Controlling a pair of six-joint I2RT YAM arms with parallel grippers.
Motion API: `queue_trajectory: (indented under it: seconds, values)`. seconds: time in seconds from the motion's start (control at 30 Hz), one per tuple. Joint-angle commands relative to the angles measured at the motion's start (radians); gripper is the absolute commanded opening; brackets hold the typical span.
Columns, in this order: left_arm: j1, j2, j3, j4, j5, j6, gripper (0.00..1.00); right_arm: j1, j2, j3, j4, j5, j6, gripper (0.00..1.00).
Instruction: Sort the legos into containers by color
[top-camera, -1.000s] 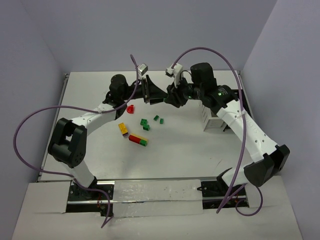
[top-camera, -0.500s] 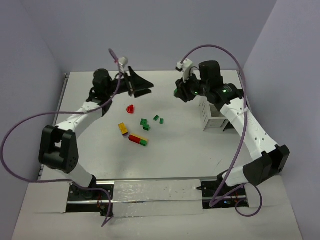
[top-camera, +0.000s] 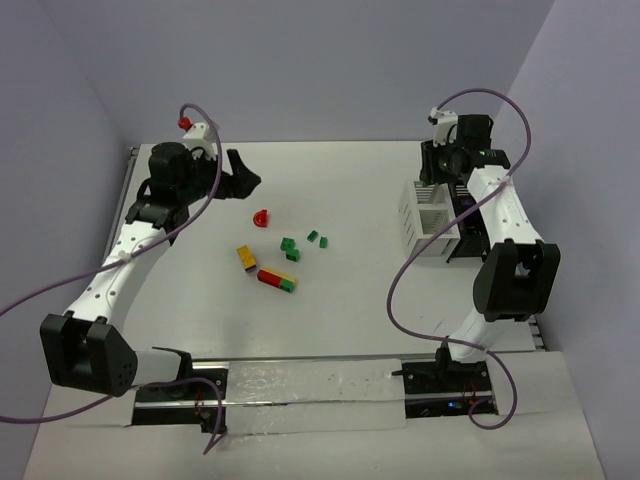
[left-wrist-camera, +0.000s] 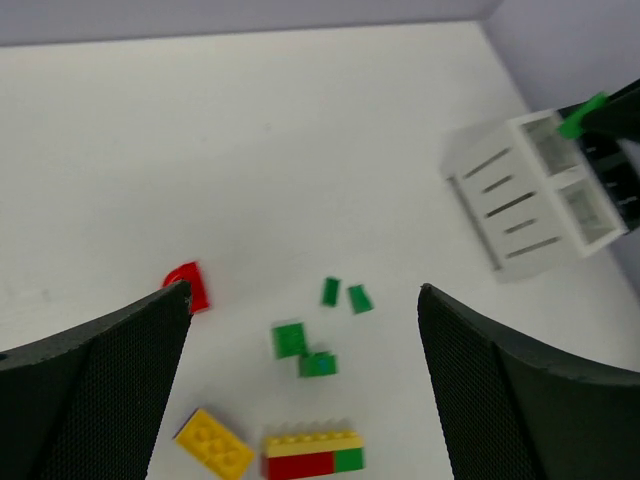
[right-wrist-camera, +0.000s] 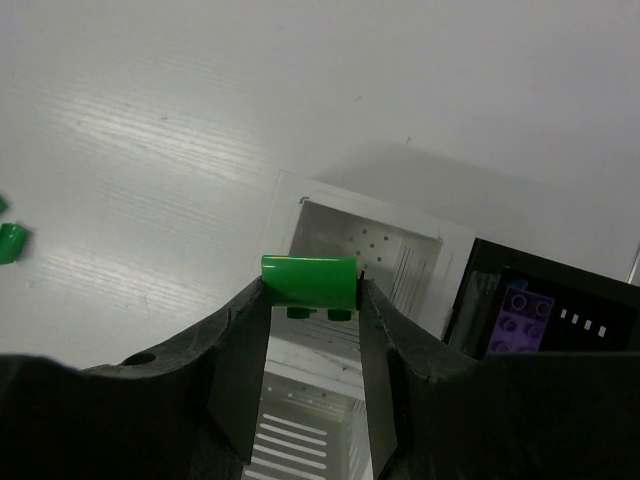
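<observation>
Open white table (top-camera: 340, 300) lies between the central scatter of small plastic bricks (top-camera: 288, 244) and the white slatted box (top-camera: 420, 225); the right tool (right-wrist-camera: 310, 300), clamping a green brick (right-wrist-camera: 309, 281), fills the space above it.

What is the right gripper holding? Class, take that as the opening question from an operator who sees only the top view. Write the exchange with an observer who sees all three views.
Observer: The right gripper pinches a green brick between its fingers.
Operator: Where is that brick relative to the containers?
Observer: In the right wrist view it hangs over an open compartment of the white box.
Operator: Is anything in the black tray? The arm mostly hides it from me.
Observer: Yes, a purple brick lies in it.
</observation>
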Motion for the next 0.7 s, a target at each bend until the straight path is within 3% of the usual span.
queue_trajectory:
  seconds: [0.0, 0.13, 0.37, 0.5, 0.63, 0.67]
  values:
    - [0.001, -0.014, -0.047, -0.074, -0.143, 0.142, 0.99, 0.004, 0.015, 0.075, 0.042, 0.052, 0.026, 0.00]
    - [0.001, -0.008, -0.066, -0.106, -0.187, 0.251, 0.99, 0.003, 0.052, 0.069, 0.041, 0.082, 0.030, 0.00]
    - [0.001, 0.023, -0.070, -0.235, -0.042, 0.581, 0.99, 0.003, 0.051, 0.009, 0.049, 0.108, 0.025, 0.02]
    - [0.002, 0.052, -0.070, -0.344, 0.097, 0.876, 0.98, 0.003, 0.060, -0.018, 0.051, 0.100, 0.020, 0.16]
    - [0.016, 0.072, -0.050, -0.496, 0.244, 1.220, 0.96, 0.001, 0.076, -0.022, 0.050, 0.097, 0.024, 0.36]
    - [0.021, 0.072, -0.049, -0.526, 0.269, 1.270, 0.96, 0.002, 0.076, -0.021, 0.050, 0.096, 0.026, 0.45]
